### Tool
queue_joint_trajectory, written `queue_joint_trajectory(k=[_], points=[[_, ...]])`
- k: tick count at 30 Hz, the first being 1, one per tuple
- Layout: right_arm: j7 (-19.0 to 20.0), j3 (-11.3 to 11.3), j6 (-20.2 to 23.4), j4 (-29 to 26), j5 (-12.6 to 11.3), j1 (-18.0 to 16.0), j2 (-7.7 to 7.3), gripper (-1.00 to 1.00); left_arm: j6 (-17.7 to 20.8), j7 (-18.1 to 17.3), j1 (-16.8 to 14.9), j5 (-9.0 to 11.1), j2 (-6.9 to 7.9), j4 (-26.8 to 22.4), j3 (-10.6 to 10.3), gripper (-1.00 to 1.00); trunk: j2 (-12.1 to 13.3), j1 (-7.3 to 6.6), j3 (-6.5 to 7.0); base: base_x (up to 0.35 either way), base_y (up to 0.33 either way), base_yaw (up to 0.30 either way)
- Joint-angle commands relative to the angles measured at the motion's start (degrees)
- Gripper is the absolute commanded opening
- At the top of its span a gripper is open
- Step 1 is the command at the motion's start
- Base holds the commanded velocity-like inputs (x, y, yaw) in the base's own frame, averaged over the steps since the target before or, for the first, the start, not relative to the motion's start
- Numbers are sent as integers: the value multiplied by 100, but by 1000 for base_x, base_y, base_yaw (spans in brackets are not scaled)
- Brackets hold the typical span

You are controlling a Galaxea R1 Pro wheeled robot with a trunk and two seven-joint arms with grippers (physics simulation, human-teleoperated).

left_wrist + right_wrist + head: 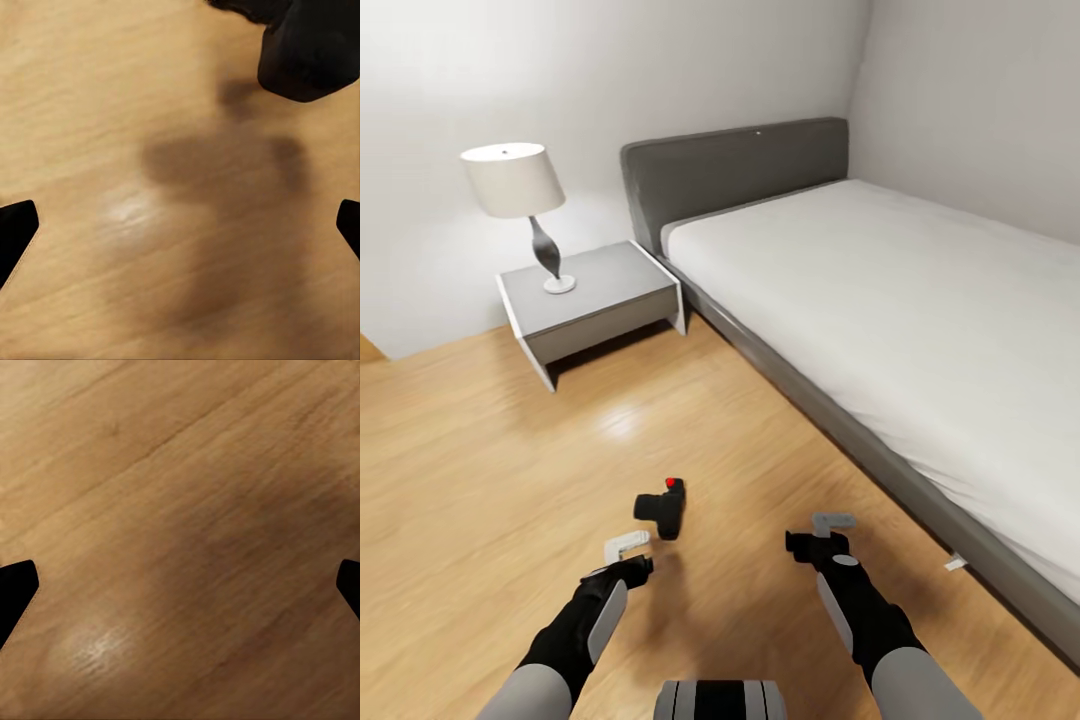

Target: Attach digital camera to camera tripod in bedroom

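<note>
1. A white drum-shaded table lamp with a dark curved stem (pixel 520 205) stands on a low grey nightstand with white side panels (pixel 595 305), set against the pale grey wall at the far left of the head view.
2. The light wood plank floor (pixel 470 470) runs from the nightstand to the robot's arms.
3. The left tool (pixel 628 557), black with a white finger, hangs low over the floor at the end of a black-and-grey arm. In the left wrist view its two dark fingertips (pixel 15 232) sit at opposite edges, spread wide, with bare floor between them; it has hold of nothing.
4. The digital camera (pixel 661 510), a small black boxy body with a red spot on top, lies on the floor just beyond the left tool and apart from it. In the left wrist view it shows as a dark shape (pixel 311 49) at the frame's corner, its shadow on the planks beside it.
5. The right tool (pixel 825 535) hangs over the floor, well apart from the camera. Its dark fingertips (pixel 15 596) are likewise spread wide over bare planks, holding nothing.
6. A grey-framed bed with a white mattress and grey headboard (pixel 880 300) fills the right side.
</note>
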Motion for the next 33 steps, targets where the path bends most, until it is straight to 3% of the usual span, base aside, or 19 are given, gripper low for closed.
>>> queue_joint_trajectory(k=[1, 15, 33], points=[[4, -22, 37, -11, 53, 0, 7, 100, 22, 26, 0, 61, 3, -10, 8, 100, -2, -1, -4, 0, 0, 74], [30, -29, 28, -5, 53, 0, -34, 100, 21, 26, -3, 73, 21, -29, -13, 100, -2, -1, -4, 26, 0, 15], [-1, -31, -24, -2, 55, 0, -49, 100, 13, -5, -3, 25, 18, 26, -49, 100, -2, -1, -4, 265, 0, 0]])
